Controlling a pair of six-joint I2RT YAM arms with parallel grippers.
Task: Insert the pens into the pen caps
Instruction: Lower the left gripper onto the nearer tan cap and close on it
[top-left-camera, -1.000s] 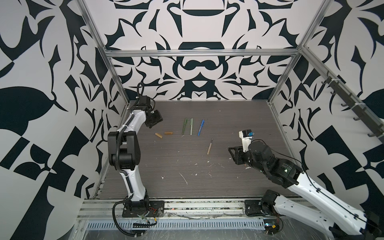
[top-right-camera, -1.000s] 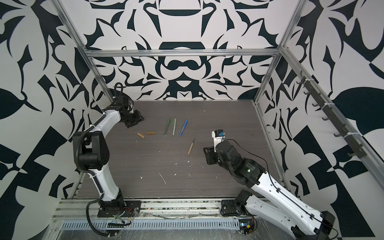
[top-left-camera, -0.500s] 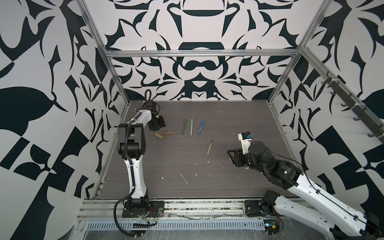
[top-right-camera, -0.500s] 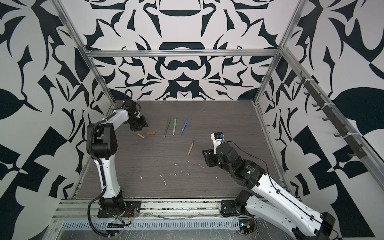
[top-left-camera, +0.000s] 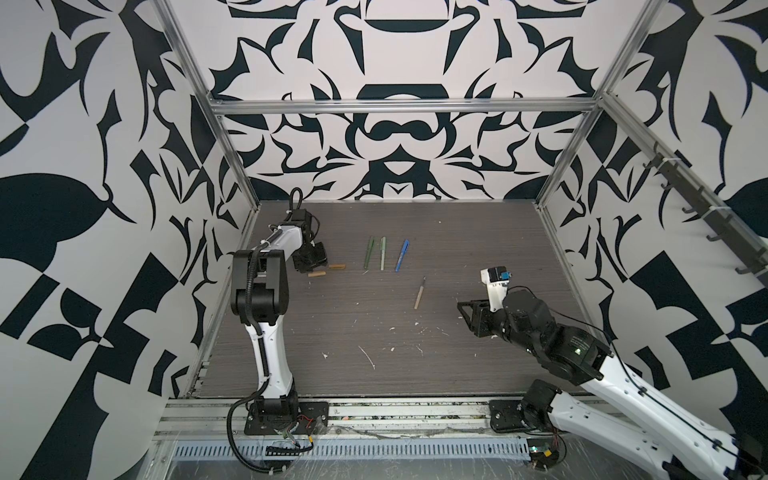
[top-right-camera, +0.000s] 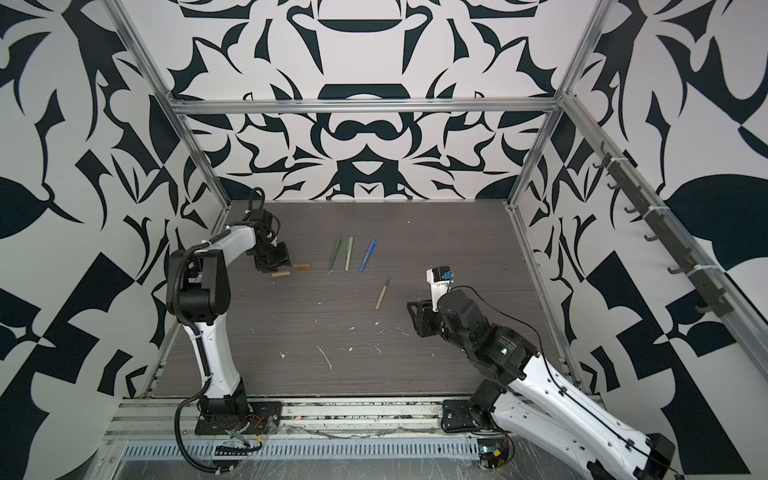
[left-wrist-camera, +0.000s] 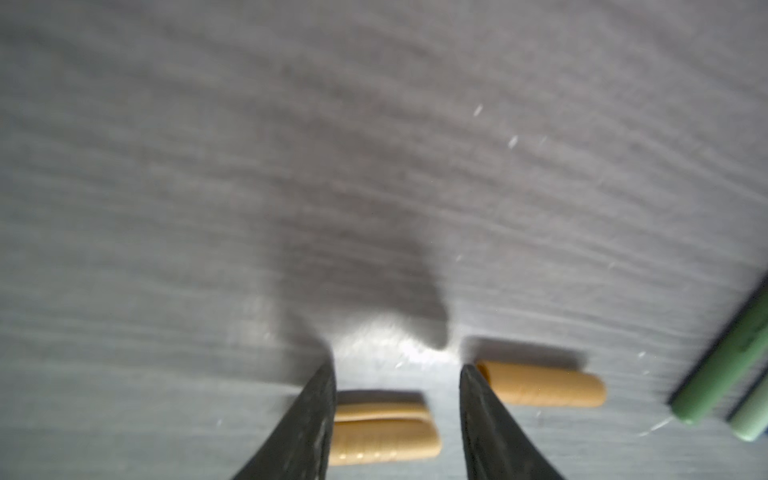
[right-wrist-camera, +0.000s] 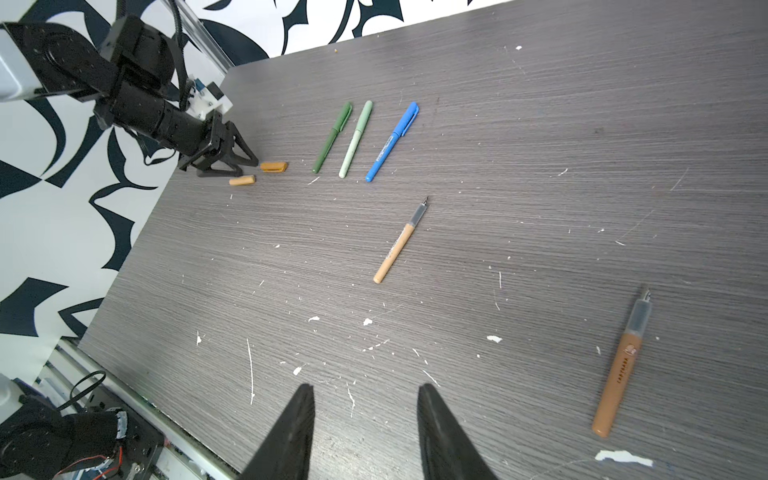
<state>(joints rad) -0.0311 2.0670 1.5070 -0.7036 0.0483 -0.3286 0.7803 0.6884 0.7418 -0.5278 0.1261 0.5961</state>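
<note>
Two loose pen caps lie at the far left: a tan cap and an orange-brown cap. My left gripper is open just above the table. The tan cap lies between its fingers, turned by a nudge. The orange-brown cap is just outside one finger. A dark green pen, a pale green pen and a blue pen lie side by side with caps on. A bare tan pen lies mid-table. A bare orange-brown pen lies beside my open, empty right gripper.
White flecks of debris are scattered over the near half of the grey wood-grain table. Patterned walls and metal frame posts close in the left, right and far sides. The arm bases stand on a rail at the front edge.
My left gripper has come down to the two loose caps. My right gripper has shifted slightly and opened a little.
</note>
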